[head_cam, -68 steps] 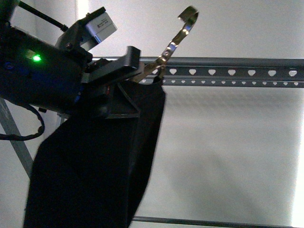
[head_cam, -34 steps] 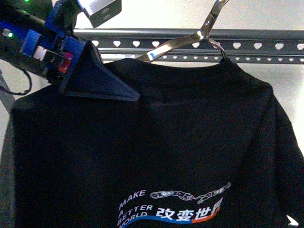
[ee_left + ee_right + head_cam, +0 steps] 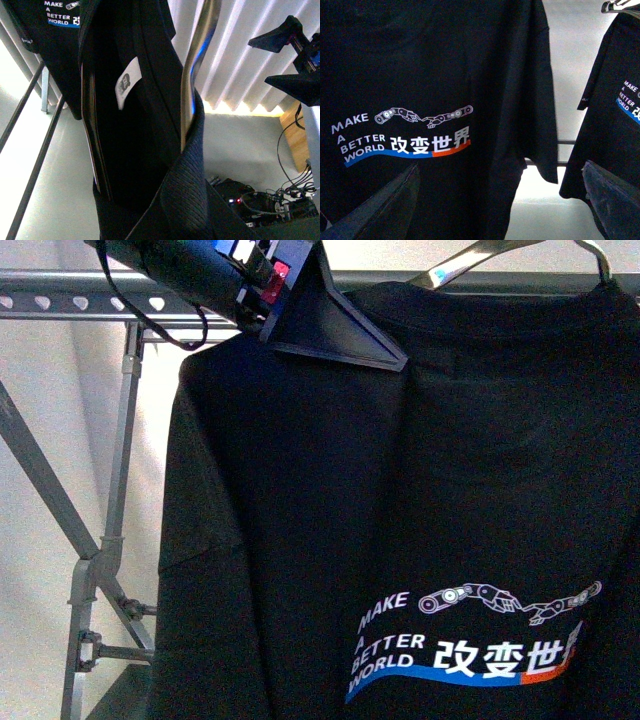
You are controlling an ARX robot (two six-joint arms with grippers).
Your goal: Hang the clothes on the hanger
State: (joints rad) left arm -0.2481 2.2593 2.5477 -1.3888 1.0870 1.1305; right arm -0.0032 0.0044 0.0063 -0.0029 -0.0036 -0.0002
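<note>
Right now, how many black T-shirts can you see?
2. In the right wrist view, one shirt fills most of the picture; a second shirt hangs beside it at the edge. More may be hidden.

A black T-shirt [image 3: 400, 490] hangs before the grey rack [image 3: 60, 285], covering its rail.

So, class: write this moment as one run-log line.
shirt: on coat hanger | left gripper: closed | right gripper: open | rack: hooking unseen
</note>
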